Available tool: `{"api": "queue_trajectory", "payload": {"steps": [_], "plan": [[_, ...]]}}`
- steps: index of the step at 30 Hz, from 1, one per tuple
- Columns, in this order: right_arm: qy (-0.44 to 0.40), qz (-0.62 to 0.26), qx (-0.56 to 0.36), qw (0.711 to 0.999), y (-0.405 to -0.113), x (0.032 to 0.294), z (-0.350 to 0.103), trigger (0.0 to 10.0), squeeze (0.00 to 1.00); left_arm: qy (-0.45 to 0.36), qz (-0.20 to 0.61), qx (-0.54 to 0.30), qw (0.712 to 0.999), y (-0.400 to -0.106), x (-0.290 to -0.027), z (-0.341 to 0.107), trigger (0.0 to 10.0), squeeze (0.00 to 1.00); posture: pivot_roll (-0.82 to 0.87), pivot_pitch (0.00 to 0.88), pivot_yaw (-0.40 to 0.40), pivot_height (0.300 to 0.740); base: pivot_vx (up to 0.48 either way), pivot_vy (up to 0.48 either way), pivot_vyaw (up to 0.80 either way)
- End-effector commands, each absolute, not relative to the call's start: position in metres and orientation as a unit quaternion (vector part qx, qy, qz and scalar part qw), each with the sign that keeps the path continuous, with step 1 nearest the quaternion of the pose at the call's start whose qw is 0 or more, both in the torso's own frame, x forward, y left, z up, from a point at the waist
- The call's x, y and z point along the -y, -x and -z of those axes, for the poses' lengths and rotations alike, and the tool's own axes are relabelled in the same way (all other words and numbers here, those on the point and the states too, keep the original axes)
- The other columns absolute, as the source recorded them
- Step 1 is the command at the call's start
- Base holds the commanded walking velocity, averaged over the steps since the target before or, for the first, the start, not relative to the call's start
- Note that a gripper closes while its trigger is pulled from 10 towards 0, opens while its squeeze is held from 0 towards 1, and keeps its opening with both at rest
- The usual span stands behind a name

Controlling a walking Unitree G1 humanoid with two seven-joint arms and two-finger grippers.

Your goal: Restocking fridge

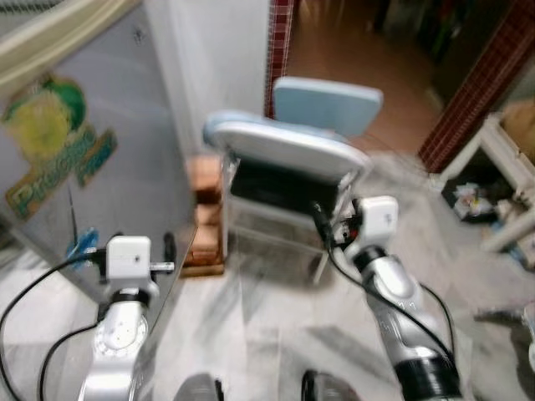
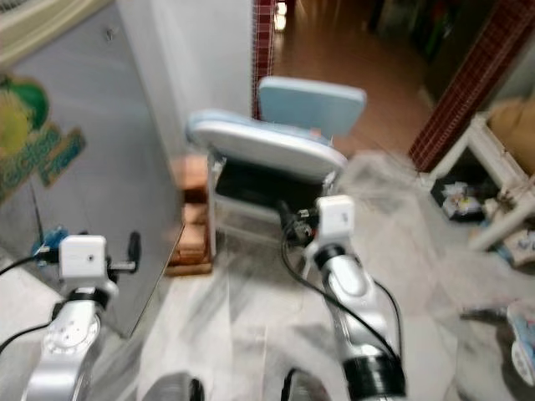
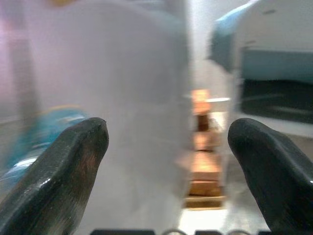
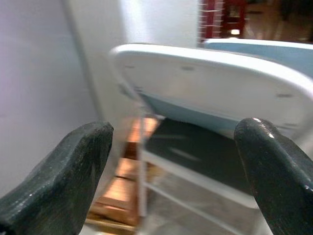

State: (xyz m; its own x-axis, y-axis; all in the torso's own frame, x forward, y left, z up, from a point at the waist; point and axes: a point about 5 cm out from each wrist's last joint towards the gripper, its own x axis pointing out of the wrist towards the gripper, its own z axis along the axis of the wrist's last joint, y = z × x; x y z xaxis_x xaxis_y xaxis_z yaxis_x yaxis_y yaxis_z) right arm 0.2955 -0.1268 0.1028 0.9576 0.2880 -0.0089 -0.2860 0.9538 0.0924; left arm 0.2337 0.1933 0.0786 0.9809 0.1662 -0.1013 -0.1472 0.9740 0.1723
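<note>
- Reaching forward over the pale marbled floor (image 1: 276,326), both silver arms are raised ahead of the robot, and the head views are blurred.
- The left claw (image 3: 166,161) hangs close beside the grey fridge (image 1: 100,150), near the fridge's front corner; its two black fingers (image 3: 63,166) stand wide apart with nothing between them.
- The right claw (image 4: 181,161) points at a white plastic chair (image 1: 284,150) that stands just beside the fridge; its fingers (image 4: 63,171) are also spread wide and hold nothing.
- The fridge, the task's own thing, fills the robot's left side. Its grey side panel bears a yellow and green fruit sticker (image 1: 46,146) with lettering too blurred to read, and a small blue object (image 1: 84,246) sits low against the panel, too smeared to identify.
- The chair stands upright, and the white rear of its blue-edged backrest (image 1: 288,146) faces the robot, with a dark gap under it and white legs below.
- A stack of orange-brown bricks (image 1: 203,225) stands on the floor between the fridge and the chair, touching or nearly touching the chair's leg; which cannot be told.
- A second light blue chair back (image 1: 328,104) rises just behind the first chair.
- Beyond the chairs, away from the fridge, a red tiled wall edge (image 1: 476,92) runs down to the floor, and white furniture (image 1: 501,175) with clutter under it stands by it.
- Farther back, a brown floor (image 1: 334,42) leads into a darker room.
</note>
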Motion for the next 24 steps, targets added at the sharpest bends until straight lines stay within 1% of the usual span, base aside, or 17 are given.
{"api": "queue_trajectory", "payload": {"steps": [1, 5, 11, 17, 22, 24], "plan": [[-0.036, -0.12, -0.024, 0.992, -0.294, 0.141, -0.096, 10.0, 0.0, -0.076, -0.074, -0.062, 0.992, -0.232, -0.187, -0.075, 10.0, 0.0, -0.04, 0.105, 0.025, 0.74, 0.0, 0.48, 0.0], [-0.037, -0.103, -0.037, 0.993, -0.292, 0.146, -0.088, 10.0, 0.0, -0.075, -0.074, -0.069, 0.992, -0.23, -0.185, -0.071, 10.0, 0.0, -0.03, 0.09, 0.029, 0.74, 0.0, 0.48, 0.0], [-0.032, -0.101, -0.021, 0.994, -0.299, 0.143, -0.095, 10.0, 0.0, -0.082, -0.084, -0.056, 0.991, -0.237, -0.194, -0.077, 10.0, 0.0, -0.04, 0.088, 0.037, 0.74, 0.0, 0.48, 0.0], [-0.027, -0.098, -0.016, 0.995, -0.303, 0.147, -0.097, 10.0, 0.0, -0.083, -0.087, -0.052, 0.991, -0.24, -0.196, -0.079, 10.0, 0.0, -0.03, 0.085, 0.035, 0.74, 0.0, 0.48, 0.0], [-0.052, -0.079, -0.032, 0.995, -0.302, 0.149, -0.093, 10.0, 0.0, -0.082, -0.086, -0.054, 0.991, -0.24, -0.194, -0.078, 10.0, 0.0, -0.04, 0.084, 0.038, 0.74, 0.0, 0.48, 0.0], [-0.055, -0.078, -0.033, 0.995, -0.302, 0.149, -0.093, 10.0, 0.0, -0.081, -0.085, -0.054, 0.992, -0.24, -0.194, -0.078, 10.0, 0.0, -0.04, 0.083, 0.039, 0.74, 0.0, 0.48, -0.58]]}}
